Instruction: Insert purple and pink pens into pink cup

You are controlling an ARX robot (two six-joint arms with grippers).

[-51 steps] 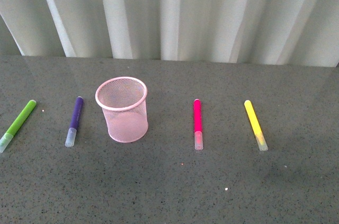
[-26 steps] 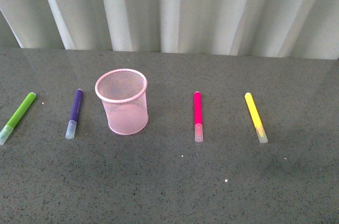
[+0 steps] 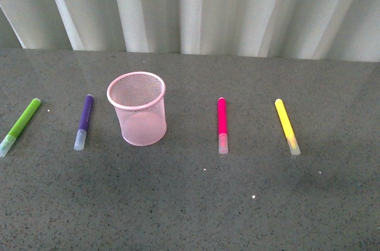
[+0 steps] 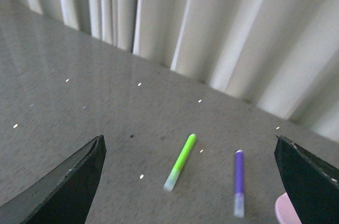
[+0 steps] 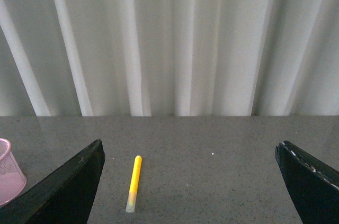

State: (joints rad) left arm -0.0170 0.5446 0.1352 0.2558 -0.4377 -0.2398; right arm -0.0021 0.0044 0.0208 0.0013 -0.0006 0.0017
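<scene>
Your view from the front holds five items on a grey speckled tabletop (image 3: 190, 203), backed by a white pleated curtain (image 3: 190, 8).

1. Light pink wire-mesh cup (image 3: 142, 126): upright, left of centre.
2. Dark purple marker pen with clear cap (image 3: 84, 121): lies flat just to the left of the cup, apart from it, cap toward you.
3. Magenta pink marker pen with clear cap (image 3: 222, 125): lies flat to the right of the cup, well apart, cap toward you.
4. Lime green marker (image 3: 21, 125): far left, beyond the purple pen.
5. Yellow marker (image 3: 287, 126): far right, beyond the pink pen.

Your left gripper (image 4: 188, 138) has its jaws spread wide and holds nothing. Your right gripper (image 5: 188, 143) is likewise spread and holds nothing. Both are above the table.
</scene>
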